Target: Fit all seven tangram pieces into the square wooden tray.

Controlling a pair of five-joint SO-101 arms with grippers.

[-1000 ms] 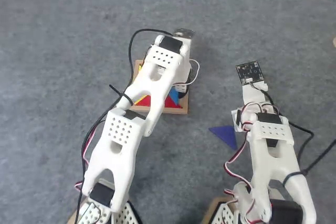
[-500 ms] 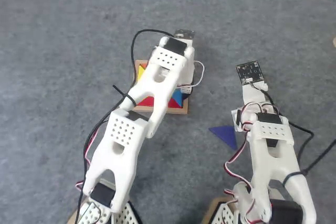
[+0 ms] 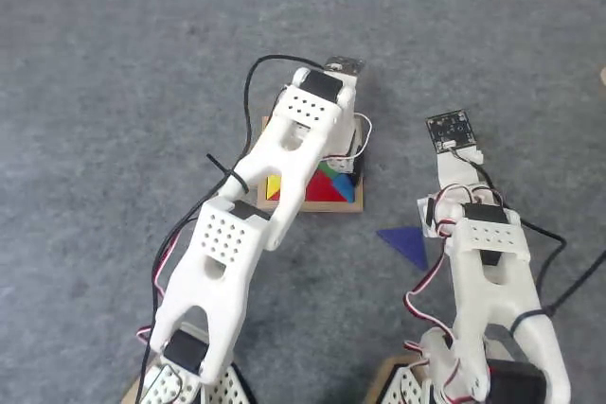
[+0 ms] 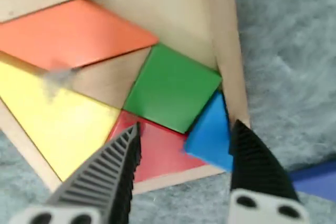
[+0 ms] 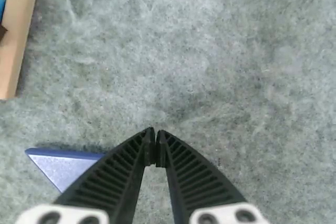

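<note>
The square wooden tray (image 3: 312,206) lies mid-table under my left arm. Inside it are an orange piece (image 4: 73,32), a yellow triangle (image 4: 58,124), a green square (image 4: 173,87), a red triangle (image 4: 157,150) and a light blue triangle (image 4: 210,135) tilted against the rim. My left gripper (image 4: 186,125) hovers open just above the green, red and light blue pieces and holds nothing. A dark blue triangle (image 3: 405,243) lies on the carpet to the tray's right. My right gripper (image 5: 152,148) is shut and empty, low over the carpet beside that dark blue triangle (image 5: 63,166).
Grey carpet (image 3: 114,92) covers the whole table, with open room at the left and the back. The right arm (image 3: 483,262) stands close to the dark blue triangle. Bare wood (image 4: 157,3) shows in two parts of the tray's floor.
My left arm has swung to the right, and the tray has slid right with it, closer to the dark blue triangle. The right arm has kept still.
</note>
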